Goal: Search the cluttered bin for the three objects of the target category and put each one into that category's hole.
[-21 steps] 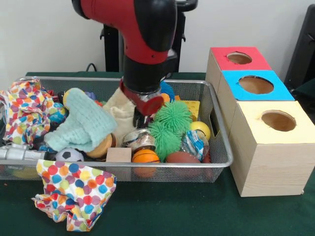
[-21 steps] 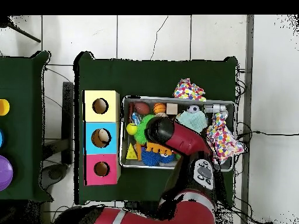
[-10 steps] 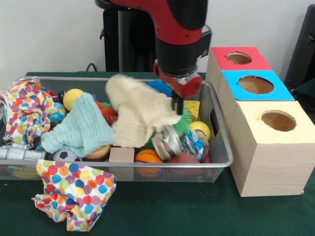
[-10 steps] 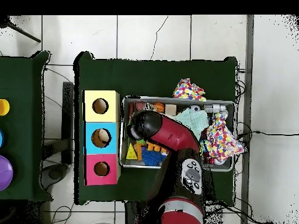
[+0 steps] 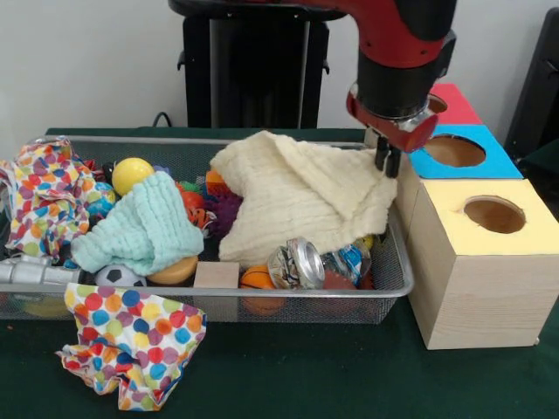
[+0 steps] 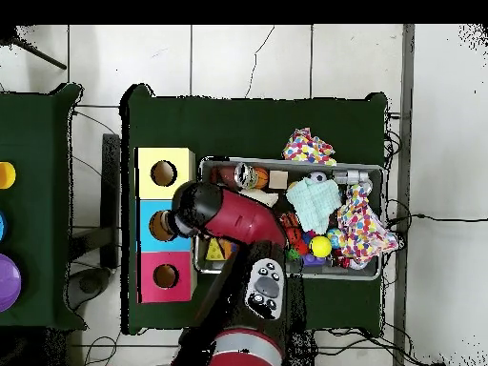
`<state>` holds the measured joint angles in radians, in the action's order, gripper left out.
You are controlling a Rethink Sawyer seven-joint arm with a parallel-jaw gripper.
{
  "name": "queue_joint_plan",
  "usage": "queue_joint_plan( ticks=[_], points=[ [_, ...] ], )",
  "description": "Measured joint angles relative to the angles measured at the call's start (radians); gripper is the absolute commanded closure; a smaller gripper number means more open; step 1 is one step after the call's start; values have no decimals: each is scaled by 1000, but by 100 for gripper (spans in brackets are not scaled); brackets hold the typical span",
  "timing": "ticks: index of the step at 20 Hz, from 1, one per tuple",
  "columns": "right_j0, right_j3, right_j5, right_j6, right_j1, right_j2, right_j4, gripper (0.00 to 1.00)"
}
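Three boxes stand beside the wire bin (image 5: pixel 384 262): a red box (image 5: pixel 454 105), a blue box (image 5: pixel 454 150) and a yellow box (image 5: pixel 489 253), each with a round hole on top. I see my gripper (image 5: pixel 387 162) at the bin's edge next to the blue box, its jaws clenched on a corner of the cream cloth (image 5: pixel 297 196), which hangs from them and drapes back over the toys in the bin. Under the cloth's lower edge lie a crushed can (image 5: pixel 297 262) and a small basketball (image 5: pixel 256 278). A mint cloth (image 5: pixel 140 227) and a yellow ball (image 5: pixel 131 173) lie further along the bin, and a dotted cloth (image 5: pixel 131 340) lies on the table in front of it.
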<state>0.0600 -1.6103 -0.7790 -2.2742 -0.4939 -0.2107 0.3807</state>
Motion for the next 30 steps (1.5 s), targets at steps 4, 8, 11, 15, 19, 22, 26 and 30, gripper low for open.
queue_joint_plan(
  ticks=[4,8,11,15,19,22,26,30],
  points=[
    [25,1,-36,-16,0,-9,6,100],
    [33,1,-38,-43,-1,-28,8,100],
    [36,1,-42,-58,-4,-35,14,100],
    [42,1,-51,-73,-12,-45,17,100],
    [42,1,-51,-73,-12,-58,17,100],
    [40,2,-51,-73,-3,-70,17,100],
    [43,14,-51,-73,29,-101,-6,100],
    [50,30,-43,-73,75,-146,-58,100]
  ],
)
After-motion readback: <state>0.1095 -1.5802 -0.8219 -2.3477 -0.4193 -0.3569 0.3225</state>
